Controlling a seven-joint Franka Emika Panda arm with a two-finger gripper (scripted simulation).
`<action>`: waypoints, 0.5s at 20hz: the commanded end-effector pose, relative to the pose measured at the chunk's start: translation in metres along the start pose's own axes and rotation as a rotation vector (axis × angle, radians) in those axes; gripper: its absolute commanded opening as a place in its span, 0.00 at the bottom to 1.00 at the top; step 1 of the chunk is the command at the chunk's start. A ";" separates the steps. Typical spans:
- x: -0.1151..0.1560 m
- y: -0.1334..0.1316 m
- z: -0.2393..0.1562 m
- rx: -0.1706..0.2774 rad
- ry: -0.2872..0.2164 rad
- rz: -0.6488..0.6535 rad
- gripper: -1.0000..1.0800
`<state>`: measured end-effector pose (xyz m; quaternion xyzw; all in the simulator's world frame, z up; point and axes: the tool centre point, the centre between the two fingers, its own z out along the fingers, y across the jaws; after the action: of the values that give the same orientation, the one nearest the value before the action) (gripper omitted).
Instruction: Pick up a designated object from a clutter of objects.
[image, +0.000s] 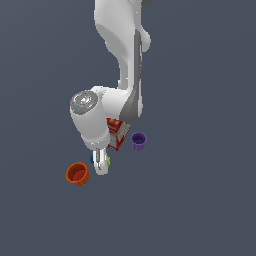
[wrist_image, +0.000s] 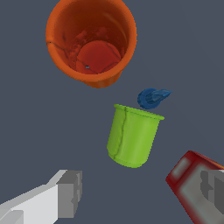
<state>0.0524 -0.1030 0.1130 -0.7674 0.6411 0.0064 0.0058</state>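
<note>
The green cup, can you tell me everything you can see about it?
The green cup is small, round and bright lime, with a plain rim and a thin crack line down its side. It looks like plastic. It sits on the dark floor, close to the blue piece. The open gripper is not touching it.

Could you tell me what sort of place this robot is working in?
Probably a simulated test scene, not a real room: a flat grey floor without walls, smooth rendered cups, green and orange, and a white arm above them.
</note>
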 end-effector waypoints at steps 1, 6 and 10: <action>0.006 0.001 0.007 0.000 0.005 0.057 0.96; 0.013 0.002 0.018 0.001 0.013 0.133 0.96; 0.017 0.003 0.022 0.001 0.017 0.165 0.96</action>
<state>0.0524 -0.1183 0.0924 -0.7162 0.6979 0.0010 0.0005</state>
